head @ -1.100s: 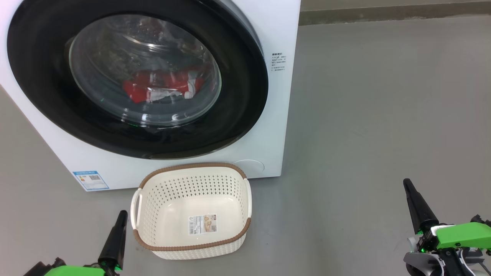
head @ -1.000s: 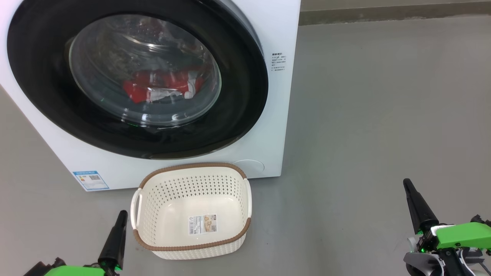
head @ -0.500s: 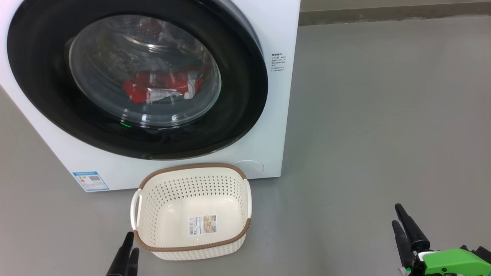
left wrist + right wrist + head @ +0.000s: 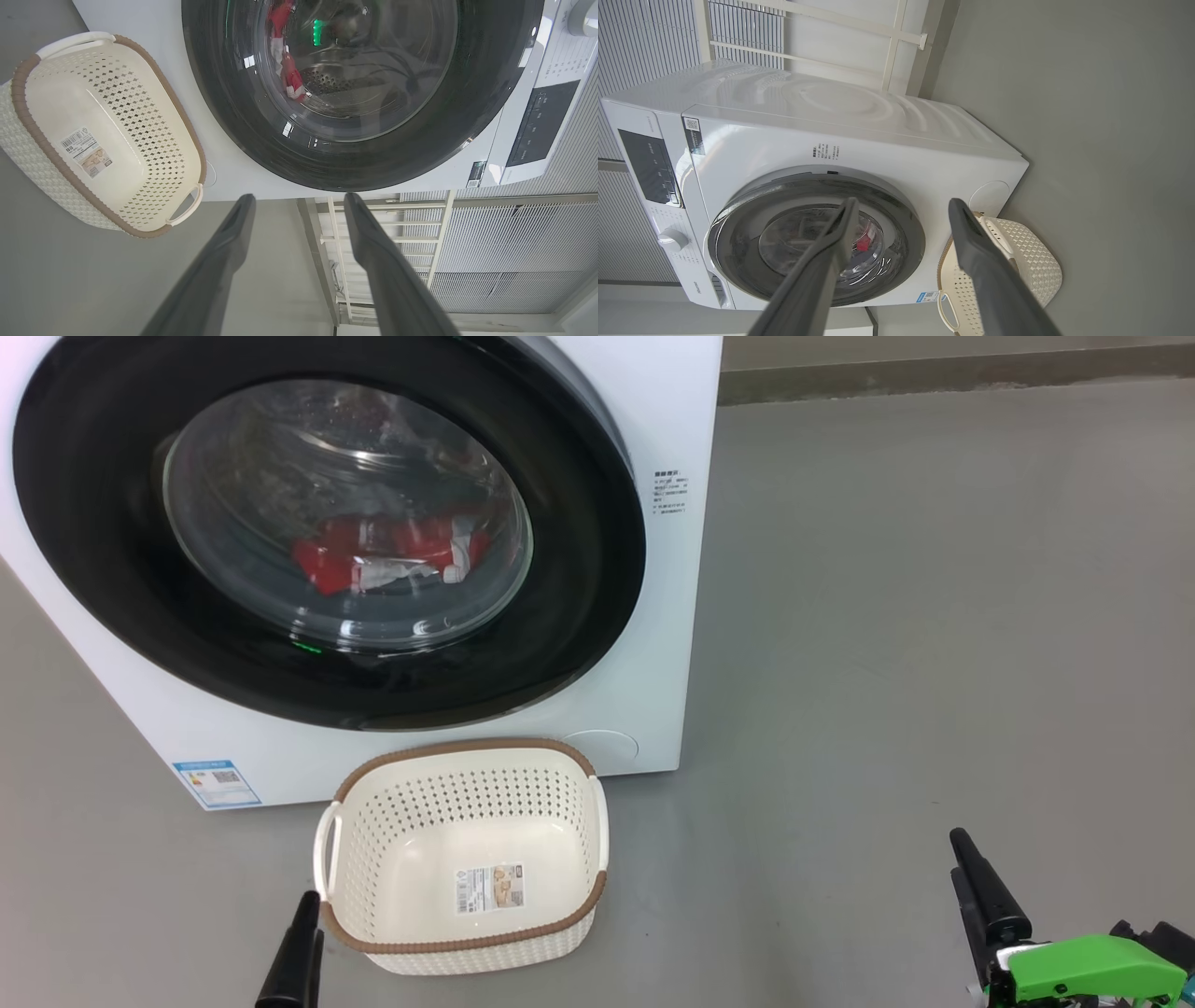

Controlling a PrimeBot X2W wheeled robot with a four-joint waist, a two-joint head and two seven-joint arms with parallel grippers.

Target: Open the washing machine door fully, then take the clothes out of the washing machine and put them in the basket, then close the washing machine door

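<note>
Both hands have sunk lower in the head view since a second ago. The left hand (image 4: 308, 919) stands just beside the near-left corner of the basket (image 4: 467, 747), its fingers (image 4: 224, 252) spread wide and holding nothing. Behind the basket, the washing machine door (image 4: 579, 616) is shut on the washing machine (image 4: 672, 429), with the clothes (image 4: 373, 546) behind its glass. Well right, the right hand (image 4: 957, 854) points up over the floor (image 4: 934, 616), equally wide and empty.
</note>
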